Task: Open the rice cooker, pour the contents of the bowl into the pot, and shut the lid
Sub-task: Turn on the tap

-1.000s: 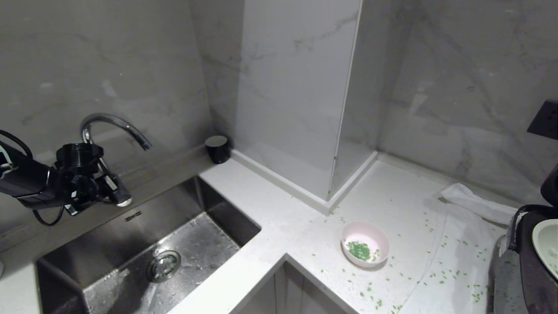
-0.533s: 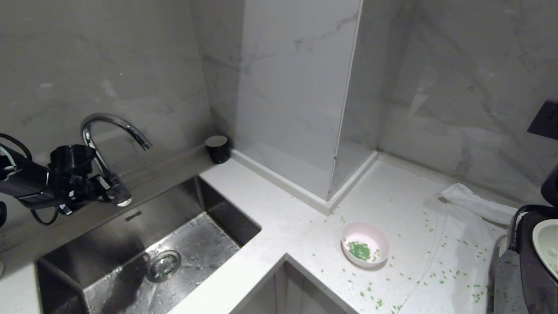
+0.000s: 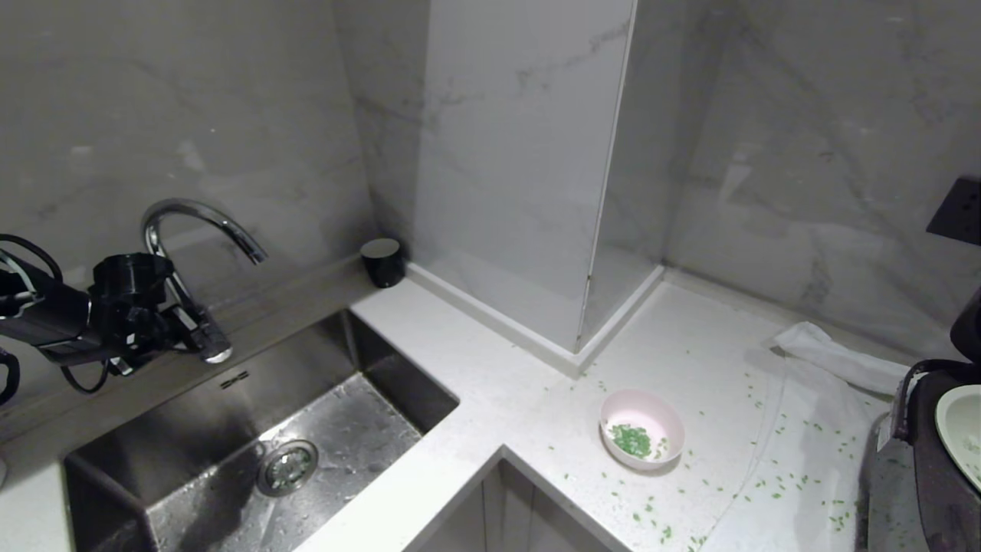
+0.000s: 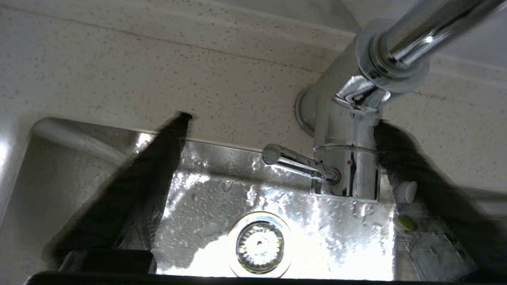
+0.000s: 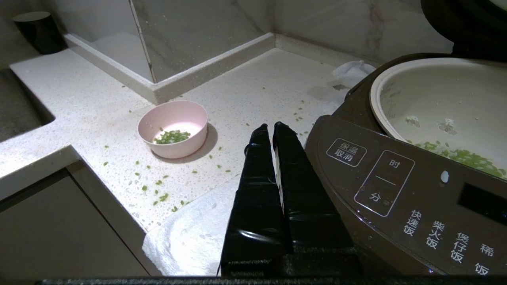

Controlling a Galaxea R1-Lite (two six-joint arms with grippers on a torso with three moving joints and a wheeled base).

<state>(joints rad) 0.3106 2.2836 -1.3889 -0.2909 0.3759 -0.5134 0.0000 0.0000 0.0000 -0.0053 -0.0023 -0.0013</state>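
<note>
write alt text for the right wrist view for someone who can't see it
The right gripper, fingers shut and empty, hovers beside the open rice cooker, whose pale pot holds green bits. On the white counter stands a pink bowl with some green bits inside and more scattered around it.

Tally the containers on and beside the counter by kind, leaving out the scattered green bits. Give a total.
Pink bowl: 1
Black cup: 1
Rice cooker with its inner pot: 1
Steel sink: 1
Total: 4
</note>
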